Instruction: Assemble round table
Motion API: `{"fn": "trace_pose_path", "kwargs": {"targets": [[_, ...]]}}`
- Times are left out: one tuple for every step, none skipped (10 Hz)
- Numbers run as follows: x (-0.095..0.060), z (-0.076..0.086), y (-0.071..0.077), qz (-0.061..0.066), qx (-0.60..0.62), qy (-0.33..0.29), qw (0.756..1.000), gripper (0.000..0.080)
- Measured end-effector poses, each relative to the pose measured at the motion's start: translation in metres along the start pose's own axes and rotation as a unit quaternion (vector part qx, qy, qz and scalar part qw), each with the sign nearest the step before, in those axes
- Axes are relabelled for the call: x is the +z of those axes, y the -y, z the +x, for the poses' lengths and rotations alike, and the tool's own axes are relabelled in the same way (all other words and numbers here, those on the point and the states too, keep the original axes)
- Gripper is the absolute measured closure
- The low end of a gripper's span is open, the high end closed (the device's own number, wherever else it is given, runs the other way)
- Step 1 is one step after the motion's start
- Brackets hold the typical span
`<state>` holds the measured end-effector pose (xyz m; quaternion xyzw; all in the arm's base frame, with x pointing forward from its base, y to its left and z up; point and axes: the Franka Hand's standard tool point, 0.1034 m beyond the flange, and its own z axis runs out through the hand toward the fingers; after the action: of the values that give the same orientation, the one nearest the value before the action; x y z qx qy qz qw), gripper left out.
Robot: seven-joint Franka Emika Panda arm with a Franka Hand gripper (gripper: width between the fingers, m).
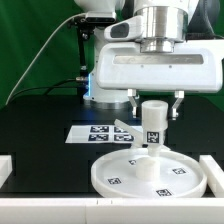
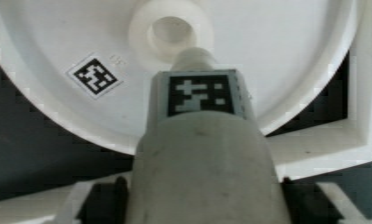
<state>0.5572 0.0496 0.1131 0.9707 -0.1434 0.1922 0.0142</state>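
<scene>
— Where's the post now?
— My gripper [image 1: 153, 108] is clamped on the post [image 1: 153, 128]. Its lower end hangs just above the disc [image 1: 108, 178], which lies flat on the bench [image 1: 40, 125].
— Advice?
— I'd line the post up over the centre hole [image 2: 167, 33], keep it upright, then seat it gently.

Looks like a robotics lab: green backdrop [image 1: 30, 35] behind, a black tabletop [image 1: 40, 125] carrying the marker board [image 1: 100, 132], a white robot arm [image 1: 150, 65] overhead, cable [image 1: 45, 50] trailing, and square tags even on the round disc [image 1: 97, 172].
</scene>
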Motion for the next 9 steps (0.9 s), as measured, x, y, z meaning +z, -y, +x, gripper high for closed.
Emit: {"fn": "trace_pose_path", "kwargs": {"targets": [[0.0085, -0.0152, 0.0010, -0.004, -0.012, 0.001, 1.000, 0.0393], [0.0091, -0.0129, 0.0011, -0.004, -0.016, 0.000, 1.000, 0.0393], [0.0109, -0.0144, -0.0017, -0.004, -0.011, -0.005, 1.000, 0.0393], [0.0114, -0.0134, -0.0030, -0.002, -0.008, -0.018, 1.000, 0.0393], [0.0118, -0.0120, -0.0045, -0.002, -0.011, -0.022, 1.000, 0.0393], [0.0121, -0.0113, -0.0062, -0.003, -0.008, -0.023, 1.000, 0.0393], [0.0123, -0.0111, -0.0066, -0.003, -0.007, -0.026, 1.000, 0.0393], [0.0123, -0.0112, -0.0076, -0.003, -0.002, -0.029, 1.000, 0.0393], [0.0123, -0.0113, -0.0083, -0.003, 0.004, -0.029, 1.000, 0.0393]]}}
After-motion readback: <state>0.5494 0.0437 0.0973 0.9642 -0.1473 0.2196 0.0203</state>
